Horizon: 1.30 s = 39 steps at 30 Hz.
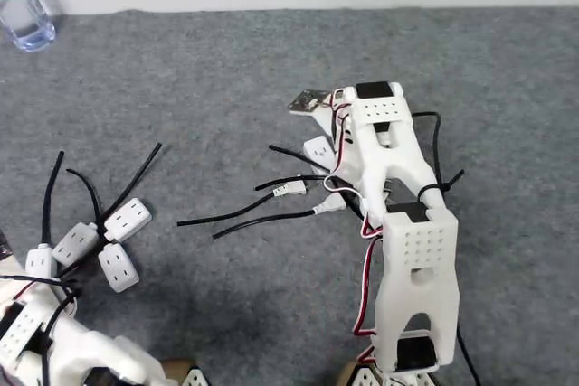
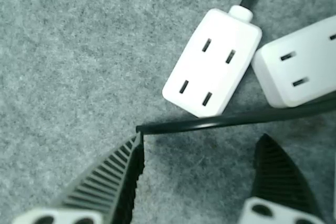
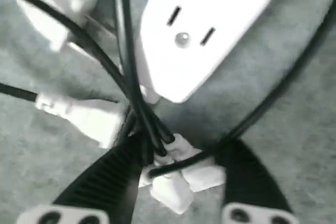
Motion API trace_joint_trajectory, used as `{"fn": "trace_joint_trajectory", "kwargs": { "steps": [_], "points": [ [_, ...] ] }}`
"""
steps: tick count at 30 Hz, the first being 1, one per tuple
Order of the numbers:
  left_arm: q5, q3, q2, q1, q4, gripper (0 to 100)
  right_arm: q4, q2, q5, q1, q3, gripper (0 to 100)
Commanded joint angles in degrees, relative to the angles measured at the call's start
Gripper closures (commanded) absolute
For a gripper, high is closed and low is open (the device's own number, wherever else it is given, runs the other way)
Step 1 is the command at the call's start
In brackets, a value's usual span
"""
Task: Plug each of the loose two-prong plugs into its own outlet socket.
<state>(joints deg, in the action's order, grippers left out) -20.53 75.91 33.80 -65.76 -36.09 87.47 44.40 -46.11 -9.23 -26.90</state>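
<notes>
Left gripper (image 2: 202,145) sat at the near-left corner of the grey carpet (image 1: 226,88), jaws wide apart, nothing between them. A black cable (image 2: 236,120) ran across just beyond its fingertips (image 2: 118,182). Just past that cable was a white two-socket outlet (image 2: 212,69), face up, with a second outlet (image 2: 299,66) just beside it. High view showed four such outlets in a loose cluster (image 1: 118,266) there, cords fanning away.

Right gripper (image 3: 184,150) was out mid-table, well apart from that cluster. Jaws were spread, straddling a white plug (image 3: 181,177) and a bundle of black cords (image 3: 128,77); one finger (image 3: 118,177) touched the cords. Two more loose plugs (image 3: 86,116) lay beside it, none seated. Overhead, two plugs (image 1: 289,189) were near the arm, cords trailing left. Just beyond the gripper lay a single white outlet (image 3: 197,30), face up, slots free.

Far-left corner: a clear container (image 1: 23,15) by the wall.
</notes>
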Motion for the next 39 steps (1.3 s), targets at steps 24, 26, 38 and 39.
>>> {"fn": "trace_joint_trajectory", "kwargs": {
  "steps": [24,26,38,39],
  "points": [
    [-0.5,-0.1,0.9,0.1,1.1,68,10.8,-28.6,-14.2,23.9,-0.8,99.1],
    [-0.5,-0.1,0.9,0.1,1.1,68,10.6,-28.7,-17.1,28.4,-0.8,99.1],
    [-0.5,-0.1,0.9,0.1,1.1,68,-0.1,-18.6,-25.1,48.0,-0.7,99.1],
    [-0.5,-0.1,0.9,0.1,1.1,68,-0.9,-17.2,-25.1,48.7,-0.7,99.1]
  ]
}}
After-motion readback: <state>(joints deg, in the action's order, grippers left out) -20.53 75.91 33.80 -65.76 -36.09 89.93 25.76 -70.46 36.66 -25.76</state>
